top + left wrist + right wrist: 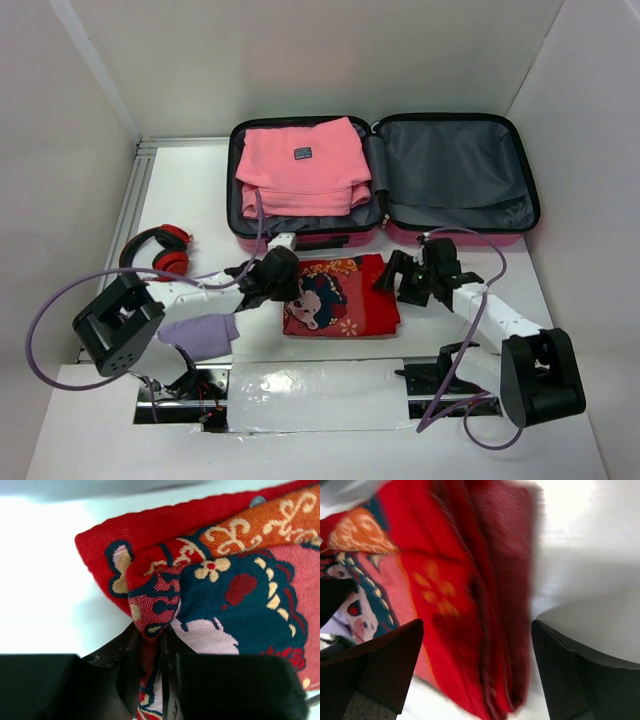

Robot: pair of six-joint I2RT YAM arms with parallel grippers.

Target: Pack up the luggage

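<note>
Pinched in your left claw (150, 652), jaws nearly closed, sits only a thin fold of the red cloth (235, 590), while your right claw (476, 640) gapes wide astride its other edge, so lifting toward the open luggage (455, 160) beyond both claws could spill it loose.

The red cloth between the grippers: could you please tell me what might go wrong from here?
1. The left gripper pinches only a small fold at the edge of the red cloth, so it could slip or unfold when lifted.
2. The right gripper is open over the opposite edge; lifting before it closes could drag that side against the suitcase wall.
</note>
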